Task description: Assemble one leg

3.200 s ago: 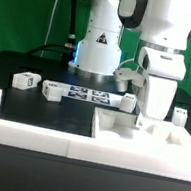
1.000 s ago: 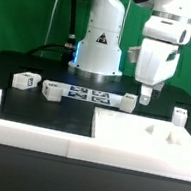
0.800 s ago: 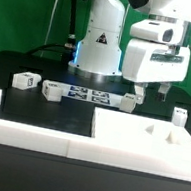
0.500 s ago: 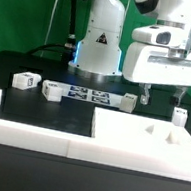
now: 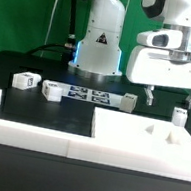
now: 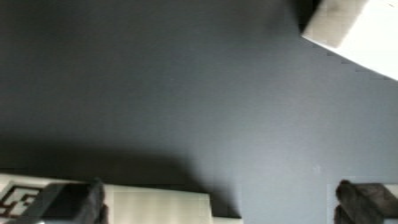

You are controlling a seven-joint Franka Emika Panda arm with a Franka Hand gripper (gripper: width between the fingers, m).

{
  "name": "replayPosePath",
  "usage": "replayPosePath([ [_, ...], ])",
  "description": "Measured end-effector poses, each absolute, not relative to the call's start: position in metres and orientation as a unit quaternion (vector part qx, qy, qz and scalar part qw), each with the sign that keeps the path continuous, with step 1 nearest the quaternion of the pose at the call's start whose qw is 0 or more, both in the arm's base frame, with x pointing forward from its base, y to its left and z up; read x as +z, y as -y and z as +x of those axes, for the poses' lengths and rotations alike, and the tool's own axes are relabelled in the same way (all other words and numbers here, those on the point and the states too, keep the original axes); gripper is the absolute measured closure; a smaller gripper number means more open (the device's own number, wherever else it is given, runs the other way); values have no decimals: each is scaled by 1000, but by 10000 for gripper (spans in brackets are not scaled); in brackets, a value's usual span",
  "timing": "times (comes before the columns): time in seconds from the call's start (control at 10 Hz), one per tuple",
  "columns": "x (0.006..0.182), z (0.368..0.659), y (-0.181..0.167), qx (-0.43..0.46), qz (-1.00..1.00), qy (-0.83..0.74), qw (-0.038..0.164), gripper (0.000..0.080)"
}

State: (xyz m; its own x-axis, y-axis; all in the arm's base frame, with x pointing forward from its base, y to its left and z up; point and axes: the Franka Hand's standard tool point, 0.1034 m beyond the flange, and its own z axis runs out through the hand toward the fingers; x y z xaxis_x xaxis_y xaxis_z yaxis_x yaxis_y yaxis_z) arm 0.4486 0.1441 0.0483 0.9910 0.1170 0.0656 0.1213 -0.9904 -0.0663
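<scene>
Hovering above the black table (image 5: 40, 109), my gripper (image 5: 169, 95) is spread wide and holds nothing; the leg (image 5: 128, 102) sits on the table just beside and below my finger toward the exterior view's right, off-centre from the gap. Wrist view alone shows the leg (image 6: 157, 203) partly behind one fingertip (image 6: 82, 199), its long axis seemingly running along the line between my fingers; exterior view alone shows the wide white panel (image 5: 128, 130) nearby.
</scene>
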Motion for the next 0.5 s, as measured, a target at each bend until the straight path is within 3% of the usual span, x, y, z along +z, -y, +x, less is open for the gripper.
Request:
replayPosePath([
  [0.3, 41, 433, -165, -29, -995, -76, 51, 150],
  [0.5, 40, 430, -169, -28, -995, -76, 52, 150],
])
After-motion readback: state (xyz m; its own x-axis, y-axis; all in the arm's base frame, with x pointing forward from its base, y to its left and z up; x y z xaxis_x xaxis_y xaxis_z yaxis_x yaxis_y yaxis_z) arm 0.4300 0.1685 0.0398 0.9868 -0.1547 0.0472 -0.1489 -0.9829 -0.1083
